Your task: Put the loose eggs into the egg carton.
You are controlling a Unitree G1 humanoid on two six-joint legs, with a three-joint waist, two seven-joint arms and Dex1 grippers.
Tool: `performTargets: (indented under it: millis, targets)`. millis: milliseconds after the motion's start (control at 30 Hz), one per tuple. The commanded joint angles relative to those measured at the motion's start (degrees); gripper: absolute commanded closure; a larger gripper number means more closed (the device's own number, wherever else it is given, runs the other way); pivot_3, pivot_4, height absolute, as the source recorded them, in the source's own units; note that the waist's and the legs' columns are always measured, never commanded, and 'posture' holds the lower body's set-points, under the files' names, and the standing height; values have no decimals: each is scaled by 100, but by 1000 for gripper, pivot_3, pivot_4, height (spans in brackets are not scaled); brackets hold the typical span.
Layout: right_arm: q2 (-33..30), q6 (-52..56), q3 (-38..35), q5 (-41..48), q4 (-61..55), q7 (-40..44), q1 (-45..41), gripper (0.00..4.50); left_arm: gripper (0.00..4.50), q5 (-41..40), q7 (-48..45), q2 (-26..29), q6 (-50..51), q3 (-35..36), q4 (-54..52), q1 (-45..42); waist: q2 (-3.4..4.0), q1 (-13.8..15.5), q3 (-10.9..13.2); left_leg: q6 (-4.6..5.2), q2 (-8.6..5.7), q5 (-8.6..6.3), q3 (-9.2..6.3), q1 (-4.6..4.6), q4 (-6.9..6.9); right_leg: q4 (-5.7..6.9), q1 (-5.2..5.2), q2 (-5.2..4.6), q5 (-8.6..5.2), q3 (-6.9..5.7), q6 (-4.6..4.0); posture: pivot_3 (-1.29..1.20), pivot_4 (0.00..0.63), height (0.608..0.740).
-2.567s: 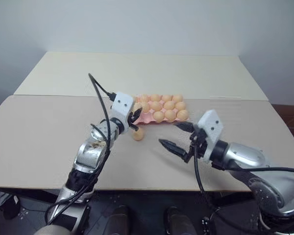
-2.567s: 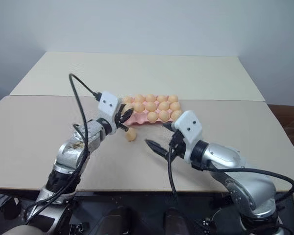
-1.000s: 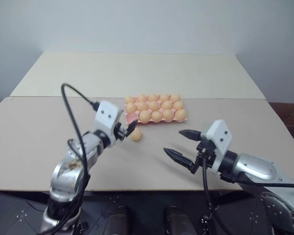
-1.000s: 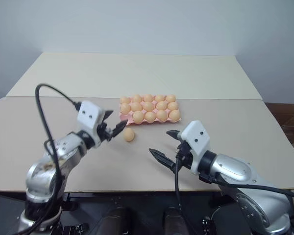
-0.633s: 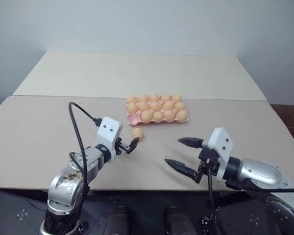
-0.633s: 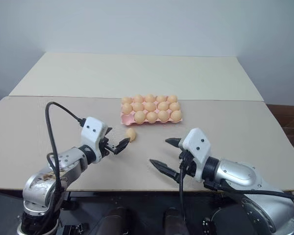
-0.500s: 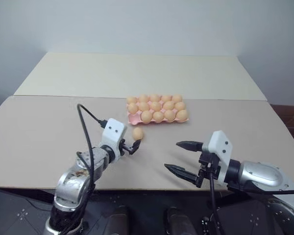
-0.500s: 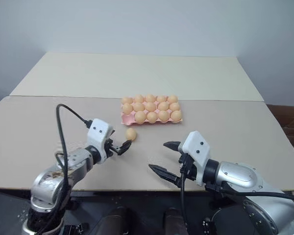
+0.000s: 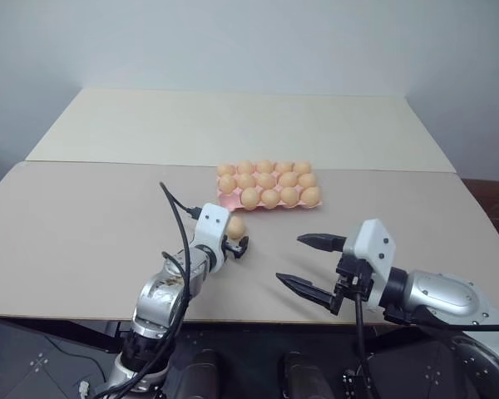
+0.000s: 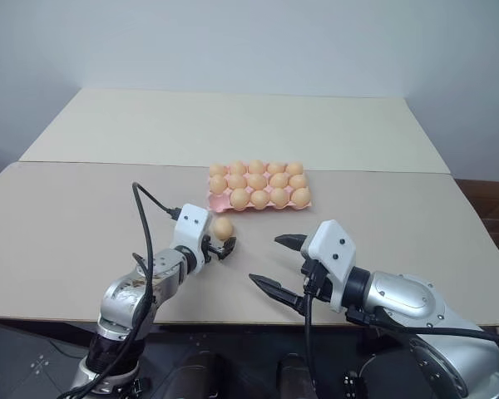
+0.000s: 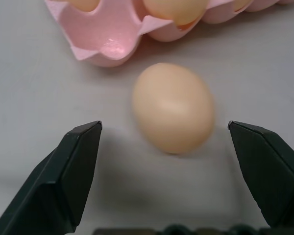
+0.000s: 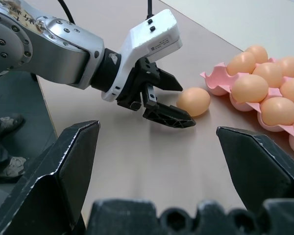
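One loose egg, pale orange-tan, lies on the table just in front of the pink egg carton. The carton holds several eggs; its near-left corner cup is bare. My left gripper sits low at the egg, open. In the left wrist view the egg lies between the two black fingertips with a gap on each side. My right gripper hovers open to the right of the egg, holding nothing. The right wrist view looks across at the left gripper and the egg.
The beige table has a seam along its middle, with a second tabletop behind the carton. A black cable loops up from my left wrist. The table's front edge lies just under both arms.
My left gripper has come down from the carton's near-left corner to the egg, and its jaws have opened wider. The right gripper has stayed open, moving a little toward the table's front edge. The egg has not moved.
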Motion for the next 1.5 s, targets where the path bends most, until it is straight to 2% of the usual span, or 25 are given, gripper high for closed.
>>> performTargets:
  millis: [33, 233, 333, 533, 633, 967, 1133, 1333, 1500]
  targets:
    - [29, -234, 40, -70, -67, 26, -64, 0, 18, 110, 37, -143, -373, -74, 193, -244, 0, 9, 0, 0, 0, 0, 0, 0, 0, 0, 0, 0, 0, 0, 0, 0, 150, 740]
    - [15, -312, 93, -162, -12, 93, -155, 0, 18, 152, -72, -209, -579, -128, 396, -250, 0, 8, 0, 0, -3, 0, 0, -2, 0, -2, 0, -4, 0, -2, 0, 0, 150, 740]
    - [47, -329, 106, -200, 8, 68, -171, 0, 574, 166, -113, -192, -603, -111, 375, -208, 0, 8, 0, 0, -3, 0, 0, -1, 0, -1, 0, -5, 0, -2, 0, 0, 150, 740]
    - [67, -322, 138, -235, 63, 72, -255, 0, 2466, 161, -149, -127, -671, -3, 289, -160, 0, 8, 0, 0, -3, 0, 0, -2, 0, -2, 0, -5, 0, -2, 0, 0, 150, 740]
    - [37, -291, 127, -237, 57, 70, -264, 0, 2867, 175, -141, -50, -637, 46, 120, -53, 0, 6, 0, 0, -3, 0, -1, -1, 0, -1, 0, -5, 0, -3, 0, 0, 150, 740]
    - [-241, 376, -11, -15, -89, -249, -258, 0, 2992, 298, -628, 914, -904, -60, -987, 33, 0, 19, 0, 0, -6, 0, 1, -1, 0, -1, 0, -13, 0, -4, -1, 0, 150, 740]
    - [-210, 377, 139, -11, -46, -279, -457, 0, 2994, 315, -718, 977, -1278, 212, -123, -569, 0, 16, 0, 0, -7, 0, 0, -3, 0, -3, 2, -12, 0, -7, -1, 0, 150, 740]
    - [-200, 341, 210, -84, 50, -278, -616, 0, 3014, 496, -823, 898, -2135, 139, 1214, -1257, 0, 14, 0, 0, -6, 0, 0, -7, 0, -6, 0, -10, -1, -8, 1, 0, 150, 740]
    - [-211, 341, 251, -113, 46, -266, -689, 0, 3014, 573, -880, 768, -2407, 49, 1708, -1411, -1, 14, 1, 0, -8, 0, 0, -9, 0, -8, 0, -13, 0, -8, 4, 0, 150, 740]
